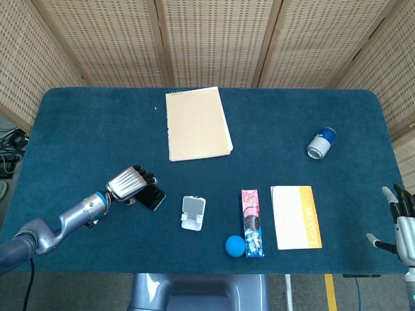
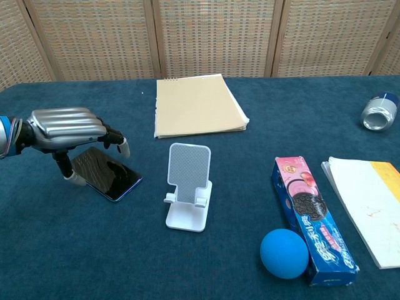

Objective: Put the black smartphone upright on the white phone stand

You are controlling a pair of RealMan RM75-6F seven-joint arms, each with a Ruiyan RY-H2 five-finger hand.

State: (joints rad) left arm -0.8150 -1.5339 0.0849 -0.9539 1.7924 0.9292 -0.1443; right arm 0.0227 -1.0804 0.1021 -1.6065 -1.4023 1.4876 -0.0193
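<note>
The black smartphone (image 2: 111, 175) lies flat on the blue table, left of the white phone stand (image 2: 187, 185). My left hand (image 2: 65, 128) hovers over the phone's left half. Its fingers arch over the far edge and its thumb reaches down at the near-left edge. The phone is still flat on the cloth, and I cannot tell whether the fingers touch it. From the head view the left hand (image 1: 130, 183) covers most of the phone (image 1: 154, 198), with the stand (image 1: 193, 212) empty to its right. My right hand (image 1: 403, 223) stays at the table's near right corner, fingers spread, holding nothing.
A tan notebook (image 1: 196, 123) lies at the back centre. A cookie box (image 1: 251, 222) and a blue ball (image 1: 235, 245) sit right of the stand. Beyond them are a yellow-and-white booklet (image 1: 296, 216) and a tipped can (image 1: 321, 143).
</note>
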